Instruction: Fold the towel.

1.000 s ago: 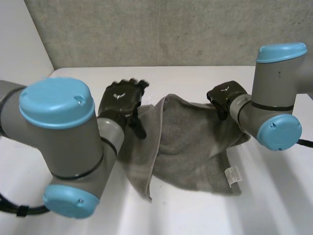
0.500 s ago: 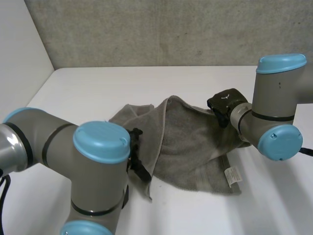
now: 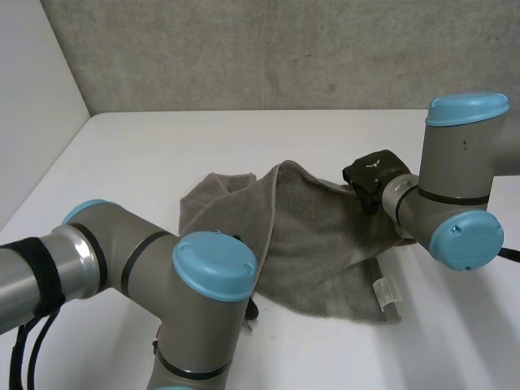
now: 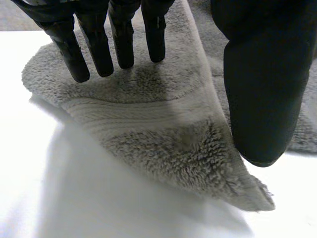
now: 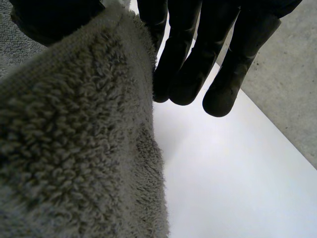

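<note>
Your towel [image 3: 317, 236] lies rumpled mid-way across the table [image 3: 146, 146]. It looks soft, limp and light, so expect it to sag and drag. Your left hand [image 4: 257, 84] spreads wide over its near-left corner, and your right hand [image 3: 372, 173] pinches the far-right edge. Take corners, not the middle.

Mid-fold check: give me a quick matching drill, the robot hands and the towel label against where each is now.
1 left robot hand
2 right robot hand
3 white label

A pinching the towel's right edge
B sewn at the towel's near right corner
C fingers straight on a towel corner

Pairs: 1-C, 2-A, 3-B
</note>
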